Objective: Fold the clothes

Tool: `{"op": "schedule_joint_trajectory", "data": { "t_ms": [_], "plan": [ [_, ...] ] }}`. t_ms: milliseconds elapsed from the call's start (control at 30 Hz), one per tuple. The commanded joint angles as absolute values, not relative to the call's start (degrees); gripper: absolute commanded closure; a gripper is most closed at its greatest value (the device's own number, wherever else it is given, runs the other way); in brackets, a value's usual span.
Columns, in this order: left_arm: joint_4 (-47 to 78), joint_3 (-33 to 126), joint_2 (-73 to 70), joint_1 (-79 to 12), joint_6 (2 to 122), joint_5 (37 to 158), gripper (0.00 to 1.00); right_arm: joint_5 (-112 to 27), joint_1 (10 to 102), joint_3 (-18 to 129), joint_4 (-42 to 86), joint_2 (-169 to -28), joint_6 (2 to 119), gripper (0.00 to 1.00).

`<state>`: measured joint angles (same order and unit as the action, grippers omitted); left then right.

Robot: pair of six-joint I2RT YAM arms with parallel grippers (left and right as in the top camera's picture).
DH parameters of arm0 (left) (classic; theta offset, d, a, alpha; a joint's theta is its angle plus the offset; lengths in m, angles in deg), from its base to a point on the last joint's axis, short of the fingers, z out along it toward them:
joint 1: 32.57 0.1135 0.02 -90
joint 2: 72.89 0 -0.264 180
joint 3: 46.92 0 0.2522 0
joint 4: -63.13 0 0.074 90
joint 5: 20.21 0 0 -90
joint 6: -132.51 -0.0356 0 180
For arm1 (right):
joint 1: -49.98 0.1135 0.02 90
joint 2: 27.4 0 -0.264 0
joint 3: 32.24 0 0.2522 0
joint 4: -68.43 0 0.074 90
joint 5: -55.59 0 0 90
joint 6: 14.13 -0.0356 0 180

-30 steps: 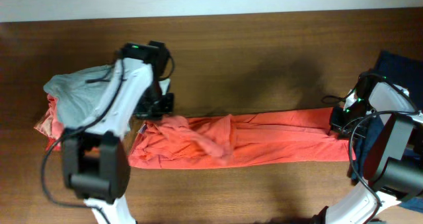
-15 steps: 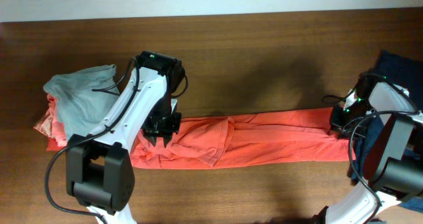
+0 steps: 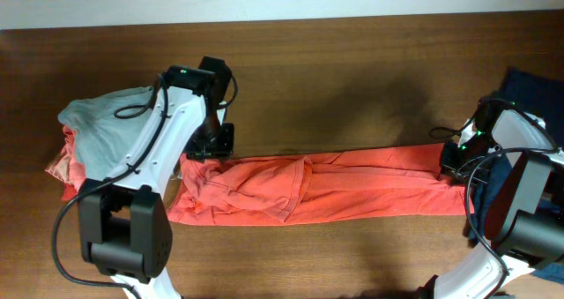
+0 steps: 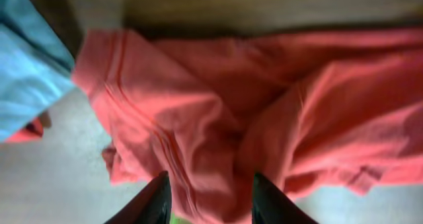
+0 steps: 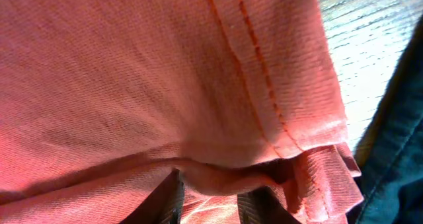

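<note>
While the right pincer stands part open at one end of the long coral-red cotton shirt stretched along the brown wooden worktop, the open, empty left pincer should probably grab the other end's edge, not a lump.

A coral-red shirt lies stretched across the table, from eight o'clock to three. The left gripper hangs at its nine-o'clock corner, and the right gripper meets its three-o'clock end. A grey-blue shirt is heaped at nine and a navy garment at two.

Table bears coral shirt, pile, perhaps navy cloth.
</note>
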<state>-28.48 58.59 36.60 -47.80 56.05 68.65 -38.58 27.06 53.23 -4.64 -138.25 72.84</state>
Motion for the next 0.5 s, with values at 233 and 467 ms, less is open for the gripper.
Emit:
{"op": "schedule_joint_trajectory", "data": {
  "t_ms": [233,467],
  "plan": [
    [-19.6,50.6,36.7,-42.0,57.3,68.0,0.6,-38.9,27.1,52.8,-4.6,-138.7,72.4,0.68],
    [-19.6,49.1,36.7,-40.4,57.3,68.0,0.54,-38.9,27.1,52.8,-4.6,-138.7,72.4,0.68]
  ]
}}
